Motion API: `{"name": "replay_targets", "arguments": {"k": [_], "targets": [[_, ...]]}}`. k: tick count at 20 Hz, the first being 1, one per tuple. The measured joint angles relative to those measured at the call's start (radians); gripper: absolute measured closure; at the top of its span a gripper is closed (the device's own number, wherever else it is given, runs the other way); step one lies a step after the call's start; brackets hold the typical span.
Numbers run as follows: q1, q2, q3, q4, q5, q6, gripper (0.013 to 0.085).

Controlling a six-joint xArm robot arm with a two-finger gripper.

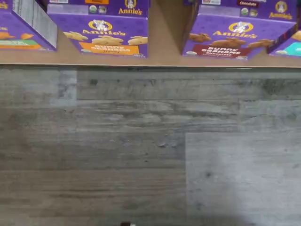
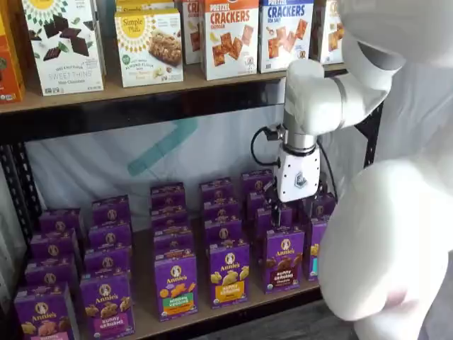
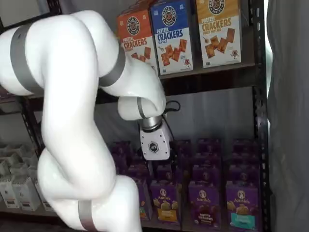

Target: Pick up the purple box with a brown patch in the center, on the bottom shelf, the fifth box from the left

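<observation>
Grey plank flooring fills most of the wrist view below the bottom shelf (image 2: 145, 312), where the purple box (image 2: 284, 259) with brown cookies is seen at the front of its row. The gripper (image 2: 282, 212) is held above and in front of it; its finger spacing cannot be told. A light, crushable carton is judged, best pinched across its narrow sides.
</observation>
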Motion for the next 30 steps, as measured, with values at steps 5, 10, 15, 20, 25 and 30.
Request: {"name": "replay_targets", "arguments": {"k": [5, 10, 15, 20, 25, 30], "targets": [[-0.021, 0.158, -0.025, 0.01, -0.139, -0.027, 0.013], [-0.045, 0.325, -0.083, 0.002, -0.245, -0.044, 0.013], [-0.069, 0.481, -0.167, -0.051, -0.318, -0.019, 0.013], [-0.086, 0.586, -0.25, -0.086, -0.338, -0.003, 0.013], [-0.106, 0.689, -0.348, -0.088, -0.34, -0.021, 0.013], [-0.126, 0.798, -0.461, -0.076, -0.332, -0.053, 0.013]]}}
